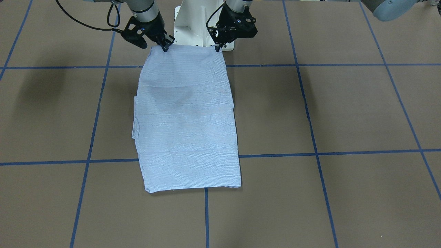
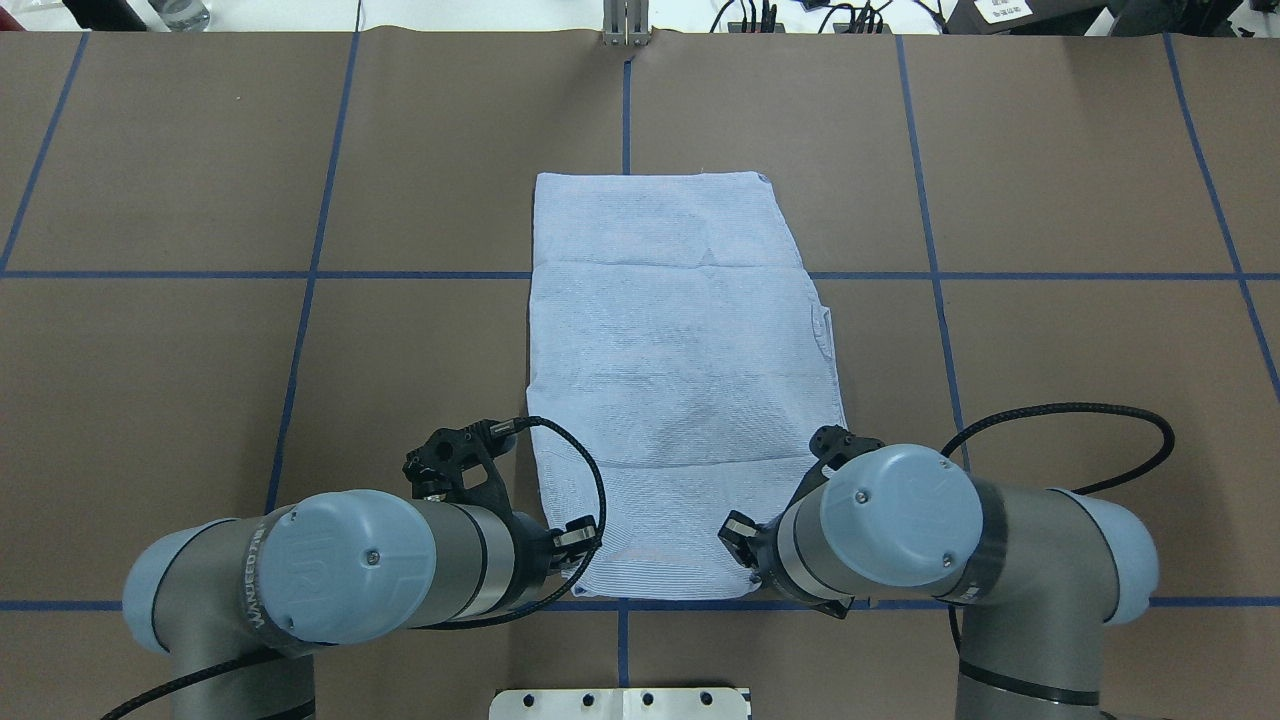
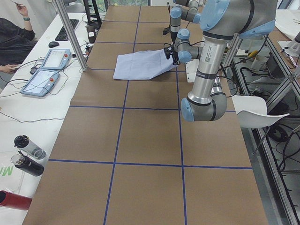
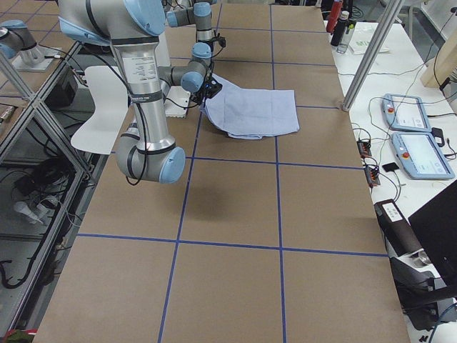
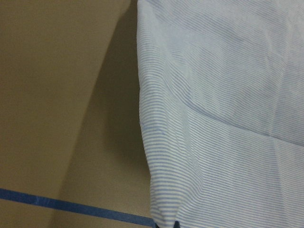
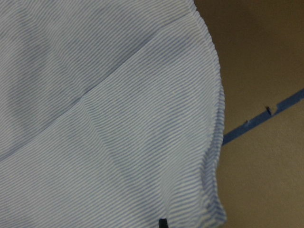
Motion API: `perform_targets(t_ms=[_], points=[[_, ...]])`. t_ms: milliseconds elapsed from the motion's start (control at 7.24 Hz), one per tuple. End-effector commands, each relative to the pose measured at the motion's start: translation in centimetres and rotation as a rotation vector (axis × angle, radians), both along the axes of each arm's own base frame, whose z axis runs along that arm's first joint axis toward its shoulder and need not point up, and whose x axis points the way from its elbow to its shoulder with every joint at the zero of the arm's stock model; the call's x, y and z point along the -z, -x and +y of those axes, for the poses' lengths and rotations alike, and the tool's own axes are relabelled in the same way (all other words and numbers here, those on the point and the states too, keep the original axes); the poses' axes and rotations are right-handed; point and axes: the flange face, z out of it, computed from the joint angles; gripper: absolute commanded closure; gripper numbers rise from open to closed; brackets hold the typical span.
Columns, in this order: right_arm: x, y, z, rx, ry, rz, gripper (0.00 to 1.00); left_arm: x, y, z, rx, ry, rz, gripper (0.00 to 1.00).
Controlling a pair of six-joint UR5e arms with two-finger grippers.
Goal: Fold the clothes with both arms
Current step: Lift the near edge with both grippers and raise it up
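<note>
The clothes are one light blue-and-white striped shirt point(image 1: 186, 120) point(image 2: 680, 370), folded into a long rectangle that runs away from the robot across the brown table. My left gripper point(image 1: 217, 48) point(image 2: 578, 535) is shut on one corner of the shirt's edge nearest the robot. My right gripper point(image 1: 165, 47) point(image 2: 738, 530) is shut on the other corner of that edge. This edge looks slightly raised in the exterior left view, where the shirt point(image 3: 140, 65) slopes down to the table. Both wrist views show striped cloth point(image 5: 223, 118) point(image 6: 104, 118) hanging close to the cameras.
The white pedestal base point(image 1: 193, 24) stands just behind the held edge. Blue tape lines point(image 1: 310, 65) grid the brown table. A metal post point(image 2: 625, 25) stands at the far edge. Control tablets point(image 3: 47, 70), bottles point(image 3: 28, 154) and a seated person point(image 3: 11, 42) are on the side bench.
</note>
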Motion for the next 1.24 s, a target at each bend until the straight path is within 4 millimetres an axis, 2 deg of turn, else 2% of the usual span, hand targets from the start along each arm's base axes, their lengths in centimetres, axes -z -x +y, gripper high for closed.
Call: perform_targets(t_ms=[0,276,414,552,828,966,1104], points=[[2.1,-2.9,0.9,0.118,0.096,-0.081,1.0,2.3,3.4,3.1,-0.105,0.038,0.003,1.0],[4.5,-5.9,1.7,0.238,0.185,-0.166,1.0,4.5,6.5,6.2,-0.195,0.081,0.052,1.0],[6.2,-7.9,2.6,0.276,0.192,-0.215,1.0,5.3,8.3,7.0,-0.217,0.129,0.068,1.0],[7.0,-8.7,3.2,0.297,0.197,-0.236,1.0,6.1,10.3,7.7,-0.247,0.139,0.086,1.0],[7.3,-9.3,2.4,0.294,0.207,-0.248,1.0,6.9,12.9,7.5,-0.24,0.138,0.1,1.0],[6.8,-8.5,1.3,0.273,0.215,-0.231,1.0,6.9,13.6,6.2,-0.203,0.134,0.106,1.0],[6.9,-8.6,-0.6,0.231,0.196,-0.235,1.0,6.8,13.2,5.2,-0.182,0.122,0.096,1.0]])
